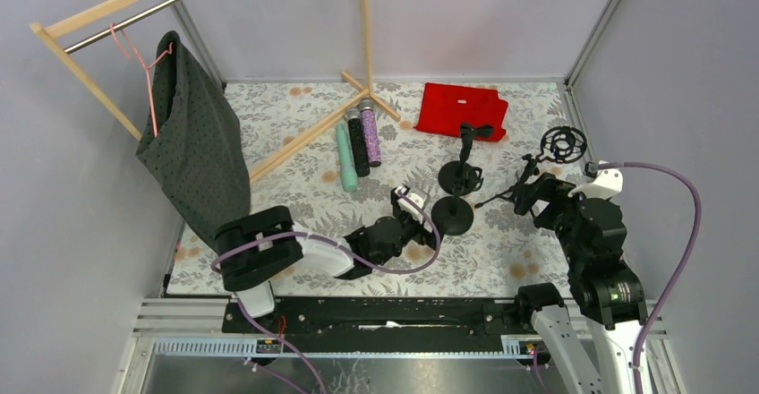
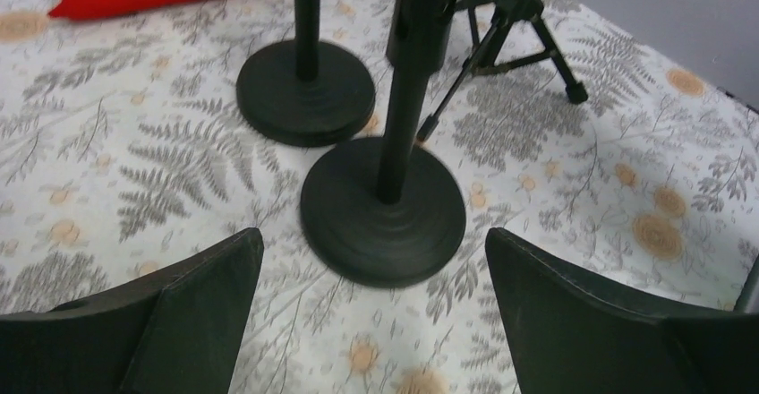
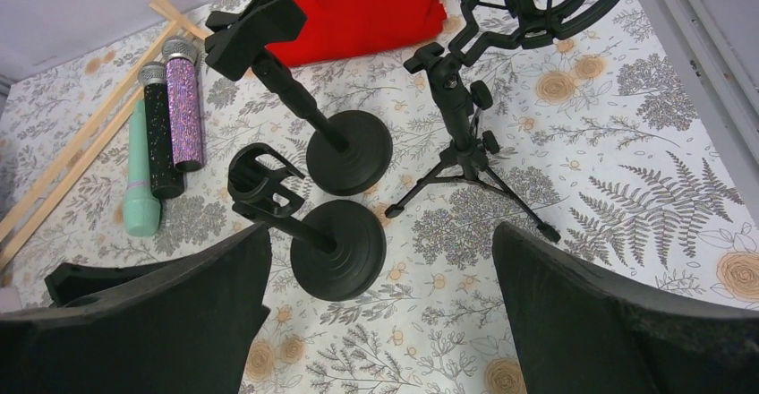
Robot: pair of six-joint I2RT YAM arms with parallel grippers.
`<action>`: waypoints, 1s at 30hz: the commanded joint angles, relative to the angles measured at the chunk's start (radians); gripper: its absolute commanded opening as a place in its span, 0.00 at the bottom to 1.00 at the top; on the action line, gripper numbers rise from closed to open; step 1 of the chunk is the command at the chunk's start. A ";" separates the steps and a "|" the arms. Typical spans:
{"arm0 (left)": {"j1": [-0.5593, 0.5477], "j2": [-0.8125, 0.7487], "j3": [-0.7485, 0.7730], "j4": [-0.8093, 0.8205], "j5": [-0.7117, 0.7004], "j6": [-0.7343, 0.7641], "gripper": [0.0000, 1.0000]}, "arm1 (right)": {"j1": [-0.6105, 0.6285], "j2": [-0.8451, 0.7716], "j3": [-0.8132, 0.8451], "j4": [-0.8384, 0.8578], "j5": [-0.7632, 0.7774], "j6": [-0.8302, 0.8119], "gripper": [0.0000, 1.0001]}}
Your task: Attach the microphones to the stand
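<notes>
From above: nothing is attached yet. The mint-green mic (image 1: 346, 157), black mic (image 1: 358, 141) and purple mic (image 1: 370, 136) lie flat side by side on the table (image 1: 304, 188), by the foot of the wooden rack (image 1: 304, 139) and well apart from both arms. All three holders are bare: far round-base stand (image 1: 461, 177), near round-base stand (image 1: 452, 217), and tripod stand (image 1: 564, 144) with its ring cradle to their right. A red cloth (image 1: 461, 110) lies behind them. The left gripper (image 1: 422, 219) sits low just beside the near round-base stand, and the right gripper (image 1: 528, 195) is by the tripod's legs. Left wrist view: jaws spread wide with nothing between them. The near stand's base is dead ahead, touching neither finger. Right wrist view: jaws also wide and empty. Both clips and the cradle are visibly unoccupied, and the mics sit in a row at far left. My read: zero of three done. Each mic needs to be picked, carried and seated. Both arms are at the stands rather than the mics, so the first reach goes to the near round-base stand. The left arm looks better placed for it.
</notes>
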 commanded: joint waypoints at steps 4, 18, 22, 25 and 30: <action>-0.002 0.107 0.179 0.156 0.067 0.105 0.94 | -0.003 -0.020 -0.007 0.044 0.032 0.006 1.00; 0.027 0.241 0.344 0.078 0.093 0.087 0.72 | -0.003 -0.038 -0.010 0.048 0.043 0.007 1.00; 0.041 0.267 0.365 0.078 0.099 0.067 0.71 | -0.003 -0.036 -0.010 0.047 0.039 0.007 1.00; 0.047 0.284 0.380 0.071 0.096 0.068 0.70 | -0.003 -0.036 -0.010 0.047 0.037 0.007 1.00; 0.053 0.310 0.416 0.043 0.087 0.071 0.52 | -0.003 -0.035 -0.011 0.048 0.034 0.007 1.00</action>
